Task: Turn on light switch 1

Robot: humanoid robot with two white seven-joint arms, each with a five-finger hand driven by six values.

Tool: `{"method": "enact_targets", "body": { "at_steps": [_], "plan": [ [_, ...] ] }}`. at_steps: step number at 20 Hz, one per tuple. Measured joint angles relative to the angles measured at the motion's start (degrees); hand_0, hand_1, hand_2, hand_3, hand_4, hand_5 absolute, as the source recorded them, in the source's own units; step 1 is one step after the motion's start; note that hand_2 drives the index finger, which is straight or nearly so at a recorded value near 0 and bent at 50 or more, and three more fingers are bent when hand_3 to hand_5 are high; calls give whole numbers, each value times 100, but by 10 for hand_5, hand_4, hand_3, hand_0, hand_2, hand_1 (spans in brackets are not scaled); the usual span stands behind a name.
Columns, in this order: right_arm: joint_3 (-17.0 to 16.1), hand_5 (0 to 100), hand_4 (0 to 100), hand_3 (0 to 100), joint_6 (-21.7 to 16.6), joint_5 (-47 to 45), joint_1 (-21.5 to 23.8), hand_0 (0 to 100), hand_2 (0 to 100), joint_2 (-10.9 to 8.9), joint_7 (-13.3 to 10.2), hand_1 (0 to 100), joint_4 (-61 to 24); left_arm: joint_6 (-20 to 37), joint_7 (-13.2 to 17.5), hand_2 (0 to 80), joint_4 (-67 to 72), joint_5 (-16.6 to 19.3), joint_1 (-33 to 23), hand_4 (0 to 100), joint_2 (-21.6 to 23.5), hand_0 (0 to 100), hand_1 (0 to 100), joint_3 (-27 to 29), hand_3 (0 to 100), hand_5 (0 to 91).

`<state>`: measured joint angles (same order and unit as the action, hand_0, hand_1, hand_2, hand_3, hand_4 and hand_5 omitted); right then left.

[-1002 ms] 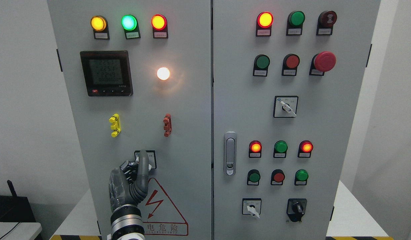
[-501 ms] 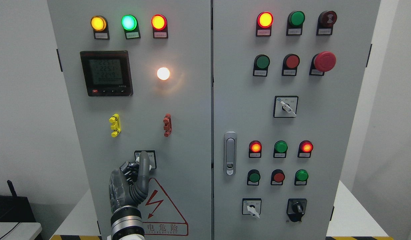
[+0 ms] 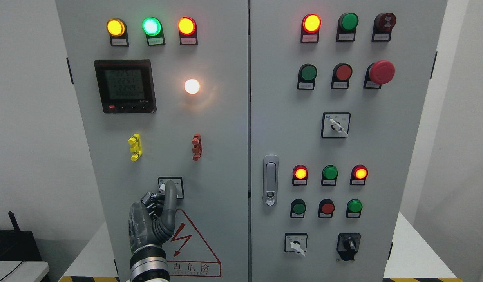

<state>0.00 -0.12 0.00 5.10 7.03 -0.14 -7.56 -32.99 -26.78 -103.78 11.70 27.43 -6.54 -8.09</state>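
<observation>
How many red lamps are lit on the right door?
3: one at the top left of the right door, two in the row beside the door handle, at its left end and right end. None looks hidden.

Even, bright room light falls on the grey cabinet (image 3: 225, 129), casting almost no shadows. The white lamp (image 3: 192, 86) blows out to pure white and throws a warm halo on the panel (the coloured indicator lamps bloom slightly too). Focus is sharp throughout, the label print too small to read.
</observation>
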Motion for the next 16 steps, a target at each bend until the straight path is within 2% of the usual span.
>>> {"method": "enact_targets", "body": {
  "at_steps": [10,16],
  "plan": [
    [0,0,0,0,0,0,0,120,0,0,0,389,0,23,60,621,-207,12,-197,950,4,165,262,6,965,864],
    [0,0,0,0,0,0,0,120,0,0,0,389,0,230,95,638,-387,16,-454,959,15,162,280,58,976,864]
  ]
}}
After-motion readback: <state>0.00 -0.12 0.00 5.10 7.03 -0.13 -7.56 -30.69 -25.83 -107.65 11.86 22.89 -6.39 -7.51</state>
